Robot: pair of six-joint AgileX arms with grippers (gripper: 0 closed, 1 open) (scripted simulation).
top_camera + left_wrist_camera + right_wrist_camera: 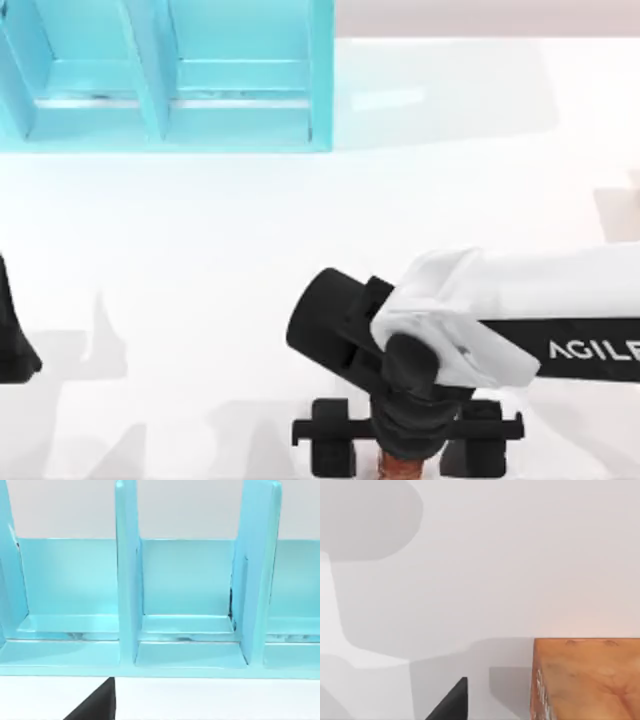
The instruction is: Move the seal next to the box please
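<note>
The right gripper (408, 440) stands at the near edge of the table (200, 260), pointing down over the seal (400, 466), a small orange-brown block of which a sliver shows below it. I cannot tell whether its fingers are open or closed, or whether they hold the seal. The box (632, 185) is probably the pale sliver at the far right edge. To do this step well, the grip should be centred before lifting. The arm reads "AGILE", cut off. The left arm is parked at the left, facing the teal shelf (190, 625).
</note>
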